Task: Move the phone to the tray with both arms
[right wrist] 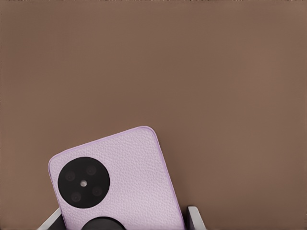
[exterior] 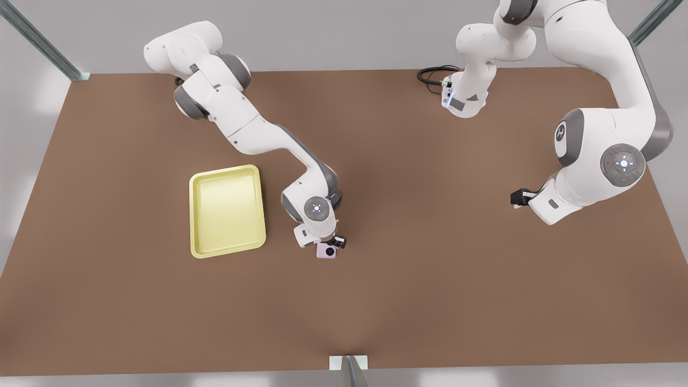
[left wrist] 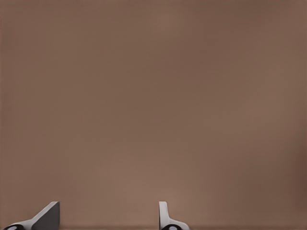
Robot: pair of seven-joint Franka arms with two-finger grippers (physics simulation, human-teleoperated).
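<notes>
Pinching the phone [right wrist: 120,177] just beside the tray [exterior: 200,185], the right gripper [exterior: 329,246] holds; the left gripper [left wrist: 109,218] hangs spread over the table [exterior: 430,279].

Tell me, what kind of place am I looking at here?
Most likely a simulated robot test bench, not a real room. Two white arms stand over a bare brown table framed by metal posts; the right gripper is at a pink phone beside a yellow tray, the left gripper waits apart.

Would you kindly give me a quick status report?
Right tool shut on phone, beside the tray. Left tool open over bare table, waiting. Path clear.
</notes>
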